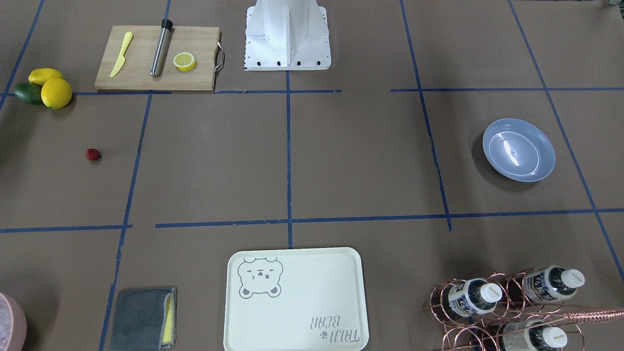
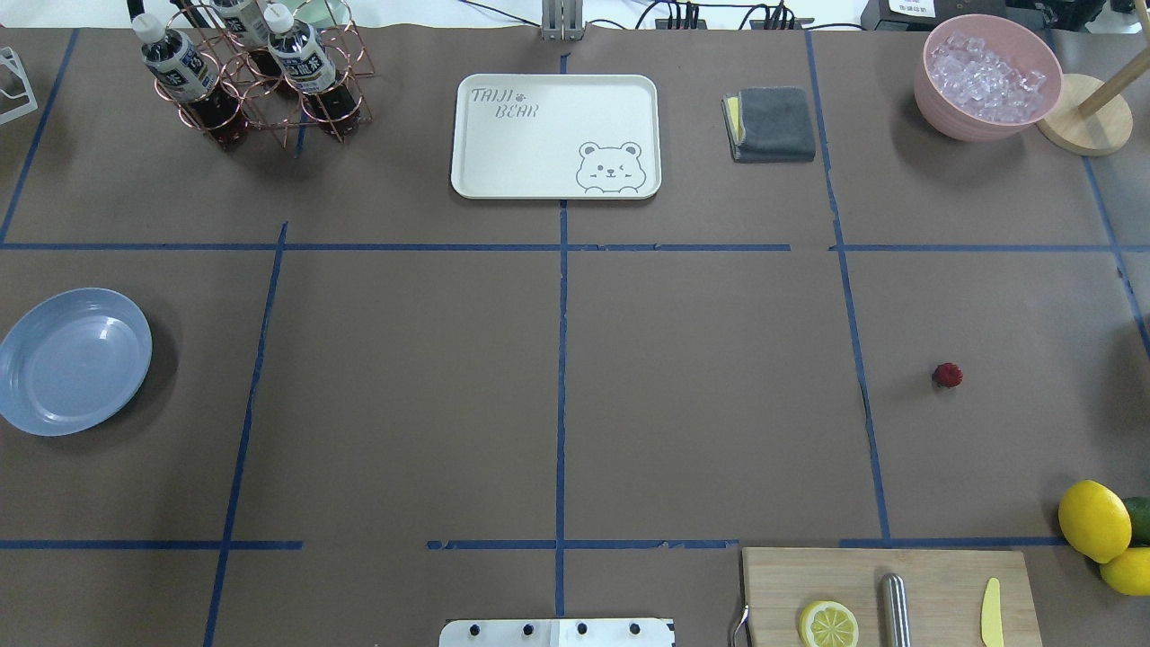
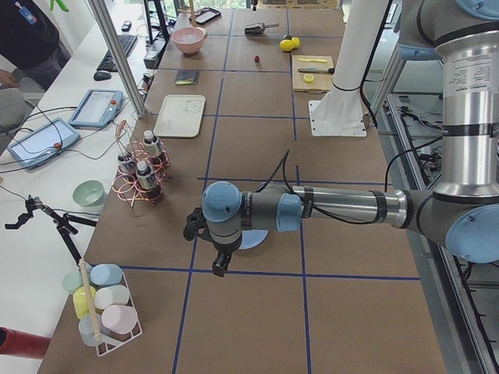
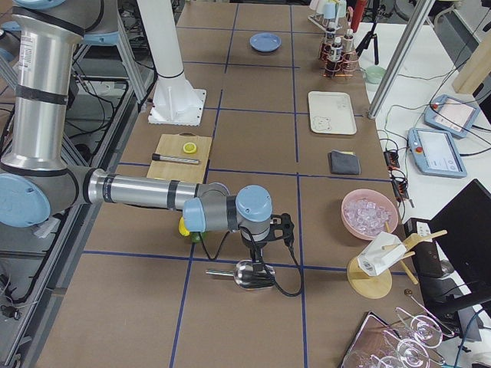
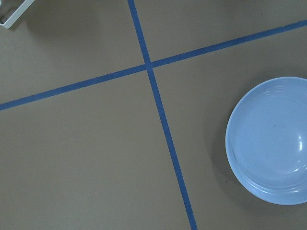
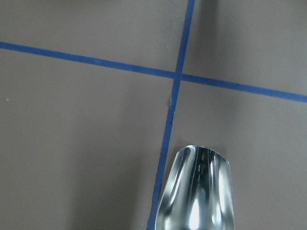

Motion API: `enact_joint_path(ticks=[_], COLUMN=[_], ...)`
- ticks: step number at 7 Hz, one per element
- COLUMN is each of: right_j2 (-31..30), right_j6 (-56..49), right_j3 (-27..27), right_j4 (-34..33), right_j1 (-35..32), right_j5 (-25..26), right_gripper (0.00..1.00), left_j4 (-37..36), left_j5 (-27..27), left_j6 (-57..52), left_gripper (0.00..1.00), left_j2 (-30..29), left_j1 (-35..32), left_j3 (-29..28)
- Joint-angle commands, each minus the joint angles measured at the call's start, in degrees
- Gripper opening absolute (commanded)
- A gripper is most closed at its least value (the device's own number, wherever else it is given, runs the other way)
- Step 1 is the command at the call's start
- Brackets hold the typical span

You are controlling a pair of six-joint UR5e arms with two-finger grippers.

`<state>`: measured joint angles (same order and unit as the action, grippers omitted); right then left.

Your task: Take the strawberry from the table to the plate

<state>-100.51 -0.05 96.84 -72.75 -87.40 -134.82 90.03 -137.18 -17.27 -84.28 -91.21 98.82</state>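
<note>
Judging by how things lie, you have the whole job ahead of you. The strawberry [image 2: 947,375] sits alone on the bare tabletop [image 2: 701,404], at about 3 o'clock in the overhead view. The lemons [image 2: 1093,519] are well apart from it at its 5 o'clock. The plate [image 2: 74,361] rests at 9 o'clock on the opposite side. It is empty, and the full middle of the tabletop lies between it and the berry.

Neither arm shows in the overhead view. From the left end you can see the left pincer [image 3: 221,265] hanging above the tabletop, near the plate. Its wrist camera looks down on the plate at 4 o'clock and shows no fingers, but the pincer is wide open. From the right end, the right pincer [image 4: 255,244] hangs over a metal scoop [image 4: 249,274] beyond the lemons. Its wrist camera shows only the scoop's bowl, but this pincer is wide open too. Nothing suggests that either one holds the berry.

What is left is the reach to the strawberry, the grasp, the carry across to 9 o'clock, and the drop onto the plate. The right arm looks nearer the berry and the left nearer the plate, so expect a long crossing.
</note>
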Motion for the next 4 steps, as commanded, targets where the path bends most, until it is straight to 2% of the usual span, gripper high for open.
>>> enact_joint_path(ticks=[1,2,3,4], right_j2=[2.8,3.0,2.9,2.8], right_j6=[7.6,15.1,15.0,14.4], right_j3=[-0.9,-0.4,-0.2,-0.6], right_j4=[6.3,7.0,7.2,8.2], right_j1=[0.0,0.0,0.0,0.0], right_j5=[-0.2,-0.3,-0.4,-0.3], right_gripper=[1.0,1.0,1.0,1.0], left_j4=[11.4,24.3,35.8,37.7], left_j5=[-0.4,-0.3,-0.3,-0.6], left_j6=[0.0,0.5,0.7,3.5], left_gripper=[1.0,1.0,1.0,1.0], left_j2=[-0.2,-1.1,-0.7,-1.1], left_j1=[0.2,0.2,0.2,0.2], left_j3=[-0.6,-2.5,-3.9,-4.2])
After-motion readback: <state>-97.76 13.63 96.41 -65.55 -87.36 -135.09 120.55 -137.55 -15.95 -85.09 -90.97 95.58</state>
